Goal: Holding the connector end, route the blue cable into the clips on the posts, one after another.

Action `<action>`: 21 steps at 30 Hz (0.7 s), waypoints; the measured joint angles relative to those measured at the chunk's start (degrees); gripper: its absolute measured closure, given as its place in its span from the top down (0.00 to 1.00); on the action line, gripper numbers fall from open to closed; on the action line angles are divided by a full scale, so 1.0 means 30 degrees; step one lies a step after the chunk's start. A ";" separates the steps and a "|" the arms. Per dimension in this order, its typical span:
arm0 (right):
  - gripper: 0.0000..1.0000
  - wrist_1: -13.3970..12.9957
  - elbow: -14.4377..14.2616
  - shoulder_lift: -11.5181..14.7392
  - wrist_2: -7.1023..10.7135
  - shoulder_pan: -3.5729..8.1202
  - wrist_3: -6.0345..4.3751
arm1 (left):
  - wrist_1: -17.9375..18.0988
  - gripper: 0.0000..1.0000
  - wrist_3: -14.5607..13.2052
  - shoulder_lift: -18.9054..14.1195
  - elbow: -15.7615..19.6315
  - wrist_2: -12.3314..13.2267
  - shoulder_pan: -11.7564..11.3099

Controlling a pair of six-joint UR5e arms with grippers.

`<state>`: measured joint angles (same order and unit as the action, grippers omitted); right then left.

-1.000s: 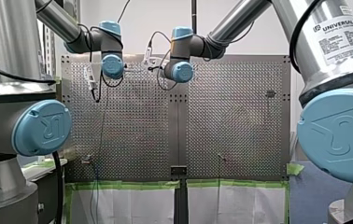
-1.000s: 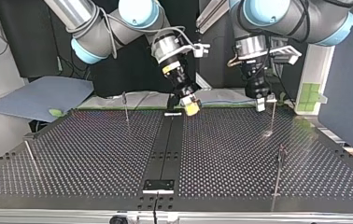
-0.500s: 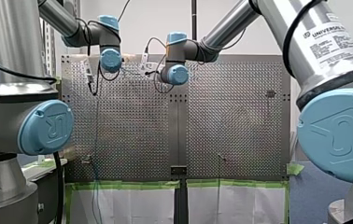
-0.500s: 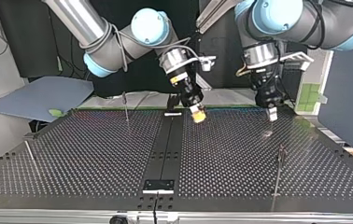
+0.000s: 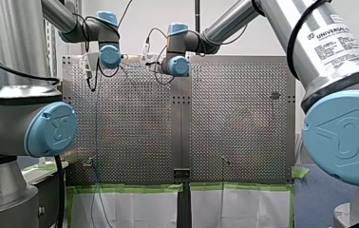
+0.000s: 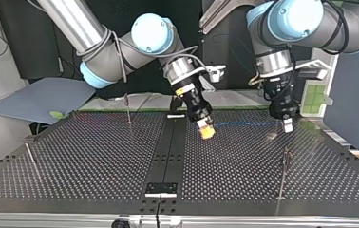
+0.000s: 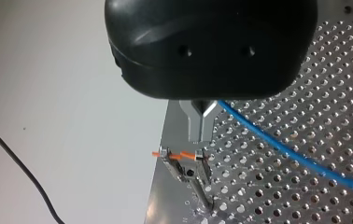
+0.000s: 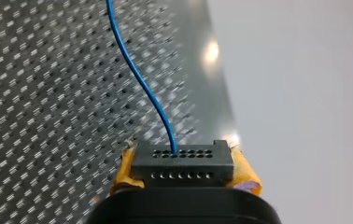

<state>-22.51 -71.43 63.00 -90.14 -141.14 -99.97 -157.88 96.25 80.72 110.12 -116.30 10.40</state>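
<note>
Right pincer (image 8: 184,173): yellow pads clamped on connector (image 8: 183,163).
Cable (image 8: 139,79): blue, runs from connector to left pincer (image 7: 199,136).
Left pincer: fingers closed around cable, apart from connector.

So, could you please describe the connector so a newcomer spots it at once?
Over the perforated table, follow my right arm from the top view's left to my right gripper. Between its yellow pads sits the connector: a small black block with two rows of holes, the one thing the blue cable plugs into.
</note>
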 joint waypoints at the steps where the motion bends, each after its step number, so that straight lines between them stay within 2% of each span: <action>1: 0.00 0.0034 0.0161 -0.0002 0.0041 -0.0034 0.0001 | -0.0004 0.00 -0.0002 0.0029 -0.0023 0.0105 -0.0095; 9: 0.00 0.0153 0.1095 -0.0013 0.0155 -0.0216 -0.0019 | -0.0208 0.00 -0.0029 0.0353 -0.0571 0.0518 -0.0688; 16: 0.00 0.0178 0.1283 -0.0144 0.0157 -0.0216 -0.0099 | -0.0255 0.00 0.0037 0.0661 -0.0784 0.0826 -0.1296; 21: 0.00 0.0204 0.1440 -0.0622 0.0154 -0.0295 -0.0109 | -0.0257 0.00 -0.0008 0.1152 -0.0888 0.1207 -0.1642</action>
<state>-21.90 -67.11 61.13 -89.68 -142.03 -100.30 -158.65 96.23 84.18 107.46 -112.68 5.48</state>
